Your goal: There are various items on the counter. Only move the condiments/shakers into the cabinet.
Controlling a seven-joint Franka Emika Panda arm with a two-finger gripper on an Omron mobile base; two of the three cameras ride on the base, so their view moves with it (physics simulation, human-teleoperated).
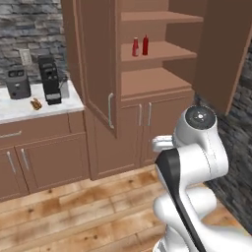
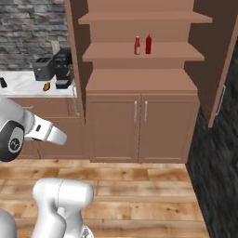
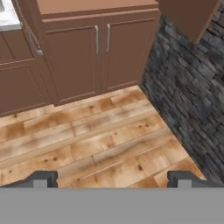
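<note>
Two of the condiments stand side by side on a middle shelf of the cabinet [image 1: 152,83]: a red bottle with a pale label [image 1: 135,47] [image 2: 137,45] and a plain dark red squeeze bottle [image 1: 145,44] [image 2: 148,44]. The short black shaker [image 2: 2,82] sits on the marble counter [image 2: 23,86] at the far left edge. In the hand view my gripper [image 3: 111,178] is open and holds nothing. Its fingertips [image 3: 41,177] stand wide apart above the wooden floor, facing the cabinet's lower doors [image 3: 98,48].
On the counter [image 1: 69,101] stand a dark grey toaster [image 1: 18,83], a black coffee machine [image 1: 49,78] and a hot dog [image 1: 36,103]. The cabinet's tall upper doors [image 1: 96,64] [image 2: 223,69] hang open. A dark stone wall [image 3: 192,96] runs along the right.
</note>
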